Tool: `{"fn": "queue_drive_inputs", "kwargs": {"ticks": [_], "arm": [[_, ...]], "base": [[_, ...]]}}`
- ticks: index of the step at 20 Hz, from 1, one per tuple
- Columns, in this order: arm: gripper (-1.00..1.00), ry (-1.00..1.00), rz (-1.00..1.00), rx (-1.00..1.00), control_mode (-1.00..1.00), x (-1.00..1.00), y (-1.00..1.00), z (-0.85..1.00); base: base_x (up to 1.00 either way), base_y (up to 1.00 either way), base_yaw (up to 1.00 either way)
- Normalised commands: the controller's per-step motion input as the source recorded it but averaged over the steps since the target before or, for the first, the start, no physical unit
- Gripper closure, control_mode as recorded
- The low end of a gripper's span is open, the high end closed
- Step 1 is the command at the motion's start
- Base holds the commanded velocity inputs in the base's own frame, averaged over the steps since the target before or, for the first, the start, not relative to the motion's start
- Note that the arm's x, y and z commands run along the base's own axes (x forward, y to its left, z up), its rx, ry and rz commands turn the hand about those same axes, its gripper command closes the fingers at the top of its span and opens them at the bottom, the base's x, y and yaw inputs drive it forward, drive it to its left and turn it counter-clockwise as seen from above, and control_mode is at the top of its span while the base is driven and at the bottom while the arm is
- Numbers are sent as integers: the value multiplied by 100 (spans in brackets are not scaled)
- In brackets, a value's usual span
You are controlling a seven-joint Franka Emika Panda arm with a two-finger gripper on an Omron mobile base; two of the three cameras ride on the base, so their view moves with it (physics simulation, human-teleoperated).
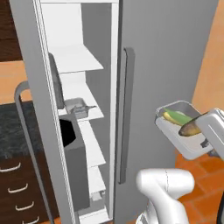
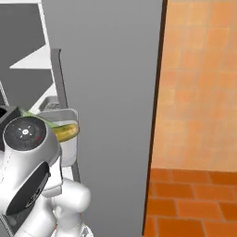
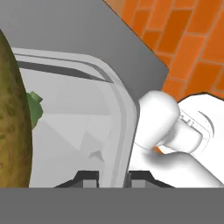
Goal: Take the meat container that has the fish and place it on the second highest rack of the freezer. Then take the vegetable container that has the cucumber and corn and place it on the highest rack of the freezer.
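The grey freezer (image 1: pixel 166 52) stands with its left door swung open, showing white shelves. The highest rack (image 1: pixel 81 61) is bare. On the second highest rack (image 1: pixel 97 114) sits a small grey meat container (image 1: pixel 78 106); I cannot make out the fish in it. My gripper (image 1: pixel 209 142) is shut on the rim of the white vegetable container (image 1: pixel 179 131), held in the air in front of the closed right door. The yellow-brown cucumber and the yellow and green corn lie in it. In the hand view the fingertips (image 3: pixel 89 177) clamp the tray rim (image 3: pixel 119 109), with the cucumber (image 3: pixel 13 127) at left.
The open freezer door (image 1: pixel 37 113) with its curved handle (image 1: pixel 24 127) juts toward me at left. The closed door's long handle (image 1: pixel 124 113) lies between the container and the shelves. Dark drawers (image 1: pixel 17 188) sit lower left. Orange tile floor (image 2: pixel 194 199) lies to the right.
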Motion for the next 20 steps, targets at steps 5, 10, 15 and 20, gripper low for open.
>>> {"fn": "queue_drive_inputs", "kwargs": {"ticks": [5, 10, 15, 20], "arm": [[100, 0, 0, 0, 100, 0, 0, 0], [100, 0, 0, 0, 100, 0, 0, 0], [100, 0, 0, 0, 100, 0, 0, 0], [100, 0, 0, 0, 100, 0, 0, 0]], "base": [[11, 18, 47], [-3, 10, 40], [6, 53, 40], [24, 18, 25]]}}
